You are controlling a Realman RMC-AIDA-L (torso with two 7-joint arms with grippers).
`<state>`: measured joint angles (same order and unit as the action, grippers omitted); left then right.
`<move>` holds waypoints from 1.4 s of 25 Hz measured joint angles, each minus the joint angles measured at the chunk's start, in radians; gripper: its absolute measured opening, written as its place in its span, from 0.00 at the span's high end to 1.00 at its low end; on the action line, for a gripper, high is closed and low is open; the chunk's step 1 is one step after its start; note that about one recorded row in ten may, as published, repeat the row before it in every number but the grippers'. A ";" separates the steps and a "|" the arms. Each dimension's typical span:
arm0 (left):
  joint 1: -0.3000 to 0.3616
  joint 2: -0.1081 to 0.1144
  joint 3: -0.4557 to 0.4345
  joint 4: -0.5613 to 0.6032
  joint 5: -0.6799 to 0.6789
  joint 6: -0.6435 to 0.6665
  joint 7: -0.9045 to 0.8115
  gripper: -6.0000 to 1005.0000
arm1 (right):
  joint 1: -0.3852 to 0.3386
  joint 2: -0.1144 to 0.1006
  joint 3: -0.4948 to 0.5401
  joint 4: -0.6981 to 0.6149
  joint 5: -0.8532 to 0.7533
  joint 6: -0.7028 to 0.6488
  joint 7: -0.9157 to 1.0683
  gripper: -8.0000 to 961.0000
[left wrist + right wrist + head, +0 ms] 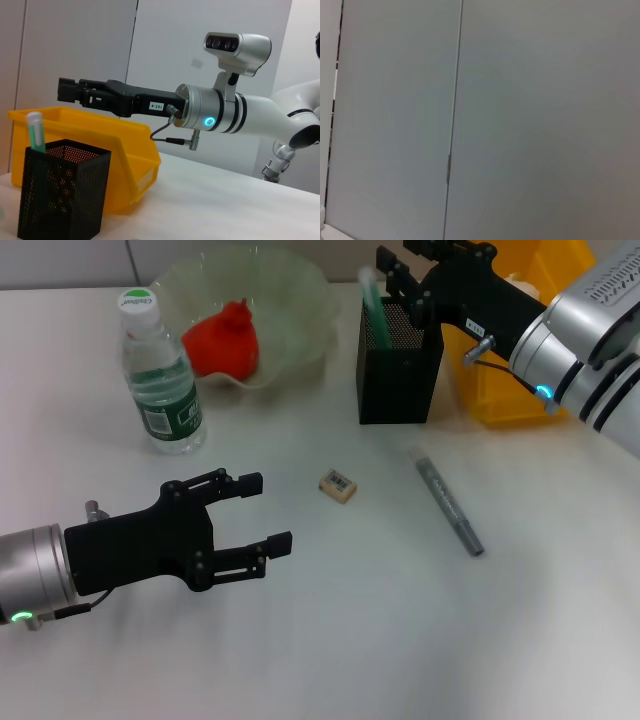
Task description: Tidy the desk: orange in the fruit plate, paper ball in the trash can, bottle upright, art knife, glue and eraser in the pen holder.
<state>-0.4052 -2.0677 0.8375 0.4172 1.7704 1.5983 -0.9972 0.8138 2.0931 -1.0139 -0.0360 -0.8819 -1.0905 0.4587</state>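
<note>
Left tool (268, 512) gapes empty by blocky eraser (337, 485); right tool (392, 270) unclear.

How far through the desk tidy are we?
Done: orange lies in the fruit plate, bottle stands upright, a green-and-white stick, likely the glue, sits in the pen holder. No paper ball on the desk; the trash can interior isn't visible. In hand: nothing; right gripper hovers above the holder, left gripper is open near the eraser. Left: eraser and art knife.
</note>
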 joint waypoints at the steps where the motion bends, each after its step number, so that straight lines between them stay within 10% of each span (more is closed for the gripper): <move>1: 0.000 0.000 0.000 0.000 0.000 0.000 0.000 0.19 | -0.001 0.000 0.000 -0.001 0.000 0.000 0.003 0.67; 18: 0.005 0.003 0.000 0.002 0.000 0.010 0.004 0.19 | -0.008 0.001 0.011 -0.009 0.000 -0.028 0.067 0.22; 35: 0.005 0.009 -0.002 0.011 0.000 0.038 0.004 0.19 | -0.203 -0.034 -0.061 -0.445 -0.332 -0.401 0.851 0.22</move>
<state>-0.4004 -2.0590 0.8359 0.4285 1.7702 1.6362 -0.9934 0.6107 2.0587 -1.0745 -0.4807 -1.2144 -1.4918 1.3094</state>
